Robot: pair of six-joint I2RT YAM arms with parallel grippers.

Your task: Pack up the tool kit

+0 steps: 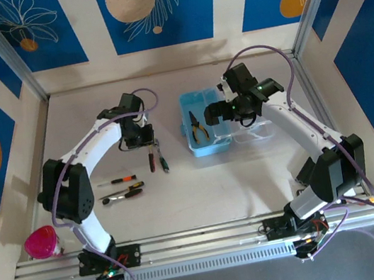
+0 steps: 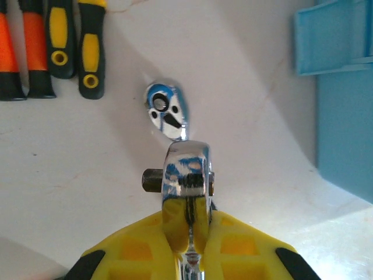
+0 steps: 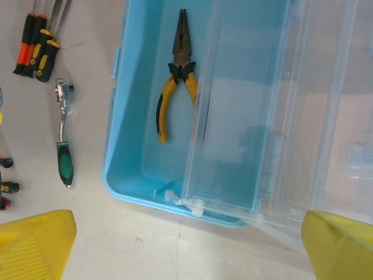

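The light-blue case (image 1: 210, 147) stands open, and yellow-handled pliers (image 3: 175, 87) lie inside on its floor (image 3: 134, 157). Its clear lid (image 3: 280, 116) is folded out to the right. My left gripper (image 2: 187, 219) is shut on the chrome head of a ratchet wrench (image 2: 186, 175), low over the table to the left of the case. The head of a second wrench (image 2: 166, 111) lies just beyond it; that wrench's green handle (image 3: 65, 169) shows in the right wrist view. My right gripper (image 3: 186, 245) hangs open above the case's right side, with nothing between its fingers.
Orange- and yellow-handled screwdrivers (image 2: 90, 46) lie side by side near the wrenches. Two more small screwdrivers (image 1: 119, 187) rest nearer the left arm. A pink cup (image 1: 41, 242) stands at the front left corner. Walls enclose the table.
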